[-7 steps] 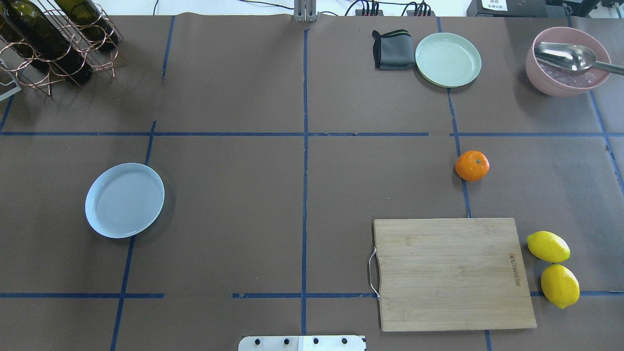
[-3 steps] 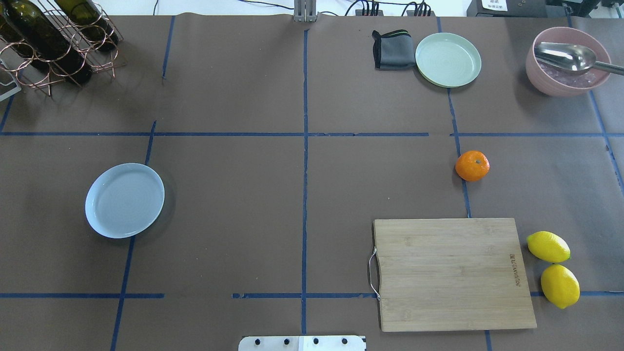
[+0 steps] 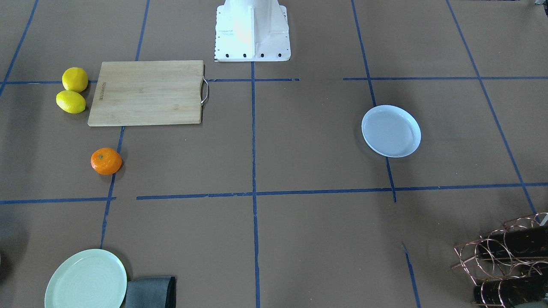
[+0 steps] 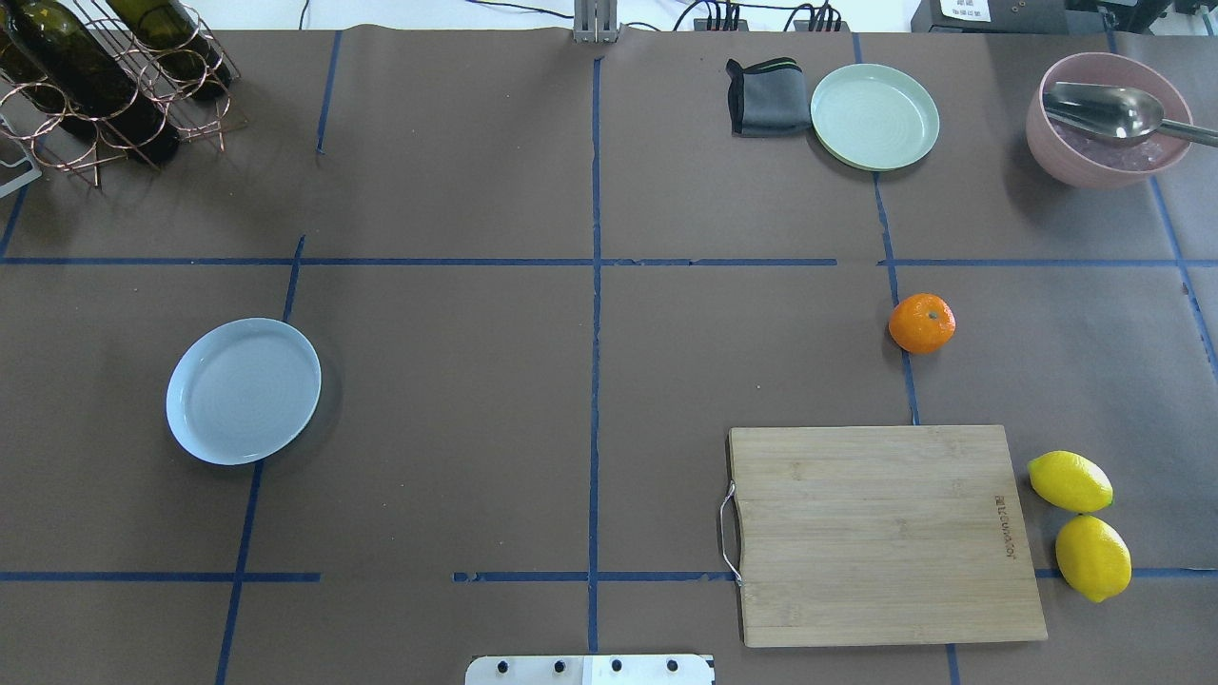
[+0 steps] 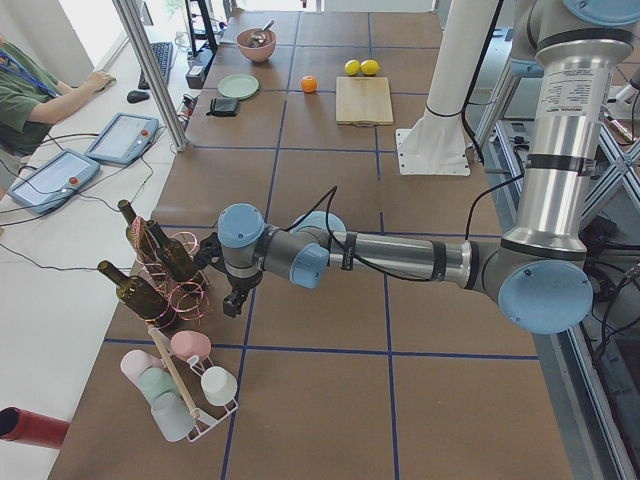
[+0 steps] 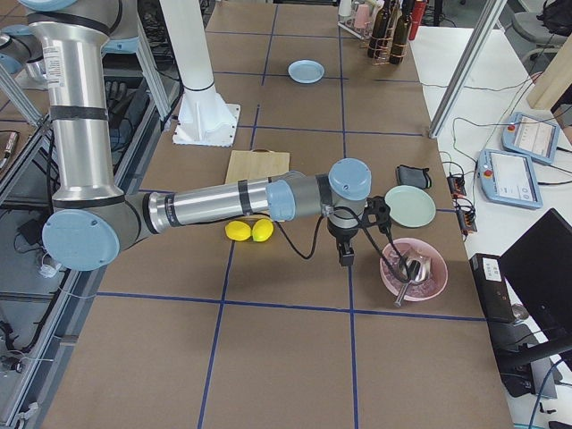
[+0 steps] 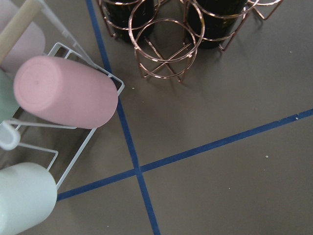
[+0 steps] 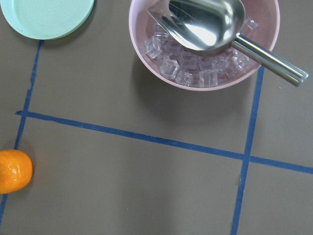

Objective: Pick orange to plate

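Nothing on the table had moved since before. The round, bumpy orange (image 4: 922, 323) sat on the table near the right gripper (image 6: 346, 259). The smooth, round plate (image 4: 244, 391) lay far from it. The left gripper (image 5: 232, 303) hung beside the wire bottle rack (image 5: 188, 296). Both grippers were open.

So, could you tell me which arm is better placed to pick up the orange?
Right. The right gripper hangs beside the pink bowl, the orange in its wrist view; the left gripper is off by the wine rack.
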